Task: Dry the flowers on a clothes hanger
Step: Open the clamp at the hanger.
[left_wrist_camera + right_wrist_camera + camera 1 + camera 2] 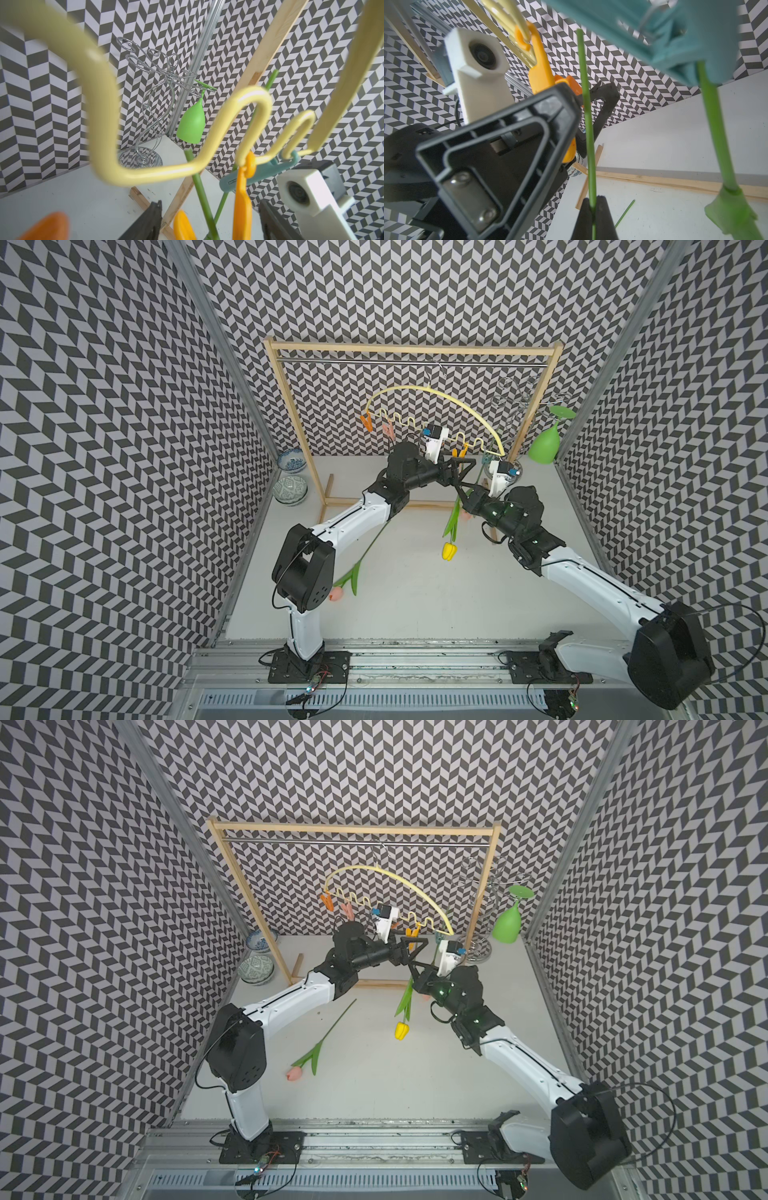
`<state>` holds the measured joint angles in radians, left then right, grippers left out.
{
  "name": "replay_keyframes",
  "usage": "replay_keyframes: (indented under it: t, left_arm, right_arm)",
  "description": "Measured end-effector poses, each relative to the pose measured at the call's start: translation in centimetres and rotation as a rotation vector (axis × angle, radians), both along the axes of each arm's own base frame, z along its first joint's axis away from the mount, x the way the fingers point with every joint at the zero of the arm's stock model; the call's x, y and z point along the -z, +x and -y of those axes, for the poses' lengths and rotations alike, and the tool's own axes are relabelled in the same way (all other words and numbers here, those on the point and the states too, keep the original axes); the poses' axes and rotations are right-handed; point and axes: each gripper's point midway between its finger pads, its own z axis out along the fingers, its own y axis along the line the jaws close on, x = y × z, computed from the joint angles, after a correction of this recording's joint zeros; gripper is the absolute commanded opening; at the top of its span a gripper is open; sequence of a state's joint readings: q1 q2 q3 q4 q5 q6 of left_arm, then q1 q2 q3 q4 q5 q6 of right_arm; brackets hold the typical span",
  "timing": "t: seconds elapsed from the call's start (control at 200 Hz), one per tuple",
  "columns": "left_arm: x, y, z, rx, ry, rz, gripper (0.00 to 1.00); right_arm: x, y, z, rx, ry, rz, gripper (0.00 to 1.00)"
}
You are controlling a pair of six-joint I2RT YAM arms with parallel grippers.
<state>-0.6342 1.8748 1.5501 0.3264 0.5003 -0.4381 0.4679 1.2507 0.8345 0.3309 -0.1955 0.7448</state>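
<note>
One pink tulip hangs from the blue pin on the hanger; done, I judge. Yellow tulip under way: my right pincer pinches its stem below the bar. Long axis near upright, head down, cut end up. My left pincer gapes either side of the orange pin; it has no bite on the stem. Second pink tulip lies on the table, left to do.
</note>
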Motion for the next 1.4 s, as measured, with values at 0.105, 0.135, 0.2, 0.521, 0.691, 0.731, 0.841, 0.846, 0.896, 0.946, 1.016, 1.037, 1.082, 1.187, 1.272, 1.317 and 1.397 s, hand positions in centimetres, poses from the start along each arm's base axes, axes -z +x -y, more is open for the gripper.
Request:
replay_keyframes:
  t: [0.105, 0.135, 0.2, 0.521, 0.691, 0.731, 0.841, 0.846, 0.896, 0.946, 1.016, 1.037, 1.082, 1.187, 1.272, 1.317, 1.397]
  left_arm:
    - [0.2, 0.0, 0.0, 0.001, 0.002, -0.003, 0.7]
    - [0.2, 0.0, 0.0, 0.001, 0.002, -0.002, 0.69]
    - [0.1, 0.0, 0.0, 0.001, 0.001, -0.002, 0.7]
    - [0.1, 0.3, -0.2, -0.018, 0.002, 0.002, 0.7]
    - [0.0, 0.5, -0.3, -0.037, 0.004, 0.003, 0.68]
    - [0.0, 0.5, -0.4, -0.043, 0.006, 0.002, 0.66]
    - [-0.3, 0.6, -0.7, -0.06, 0.004, 0.004, 0.61]
    - [-0.4, 0.6, -0.7, -0.061, 0.004, 0.006, 0.61]
    - [-0.5, 0.7, -0.8, -0.067, 0.002, 0.006, 0.59]
    - [-0.7, 0.7, -0.9, -0.074, 0.001, 0.008, 0.59]
    - [-0.9, 0.8, -1.0, -0.085, -0.001, 0.009, 0.55]
    - [-0.9, 0.8, -1.1, -0.086, -0.002, 0.007, 0.54]
    - [-1.0, 0.8, -1.1, -0.09, -0.002, 0.009, 0.5]
    - [-1.2, 0.8, -1.3, -0.098, -0.003, 0.008, 0.37]
    - [-1.1, 0.9, -1.3, -0.104, -0.002, -0.001, 0.33]
    - [-1.0, 0.9, -1.3, -0.106, 0.002, -0.005, 0.32]
    - [-0.9, 1.0, -1.4, -0.111, 0.007, -0.012, 0.3]
  right_arm:
    - [0.0, 0.0, 0.0, 0.0, 0.0, 0.0, 0.0]
    - [0.0, 0.0, 0.0, 0.0, 0.0, 0.0, 0.0]
    - [0.0, 0.0, 0.0, 0.003, -0.001, -0.001, 0.0]
    - [0.6, 0.4, 0.6, 0.035, -0.03, -0.02, 0.0]
    - [0.8, 0.5, 0.5, 0.033, -0.043, -0.029, 0.0]
    - [1.0, 0.5, 0.5, 0.033, -0.046, -0.033, 0.0]
    - [1.4, 0.6, 0.4, 0.033, -0.053, -0.044, 0.0]
    - [1.4, 0.6, 0.4, 0.033, -0.054, -0.044, 0.0]
    - [1.4, 0.6, 0.4, 0.032, -0.057, -0.044, 0.0]
    - [1.4, 0.7, 0.4, 0.032, -0.06, -0.044, 0.0]
    - [1.5, 0.7, 0.4, 0.032, -0.064, -0.044, 0.0]
    - [1.5, 0.7, 0.4, 0.031, -0.065, -0.044, 0.0]
    - [1.6, 0.8, 0.3, 0.031, -0.068, -0.044, 0.0]
    - [1.8, 0.8, 0.3, 0.03, -0.073, -0.047, 0.0]
    - [1.9, 0.9, 0.2, 0.027, -0.078, -0.052, 0.0]
    - [2.0, 0.9, 0.2, 0.026, -0.081, -0.056, 0.0]
    - [2.0, 1.0, 0.2, 0.025, -0.083, -0.059, 0.0]
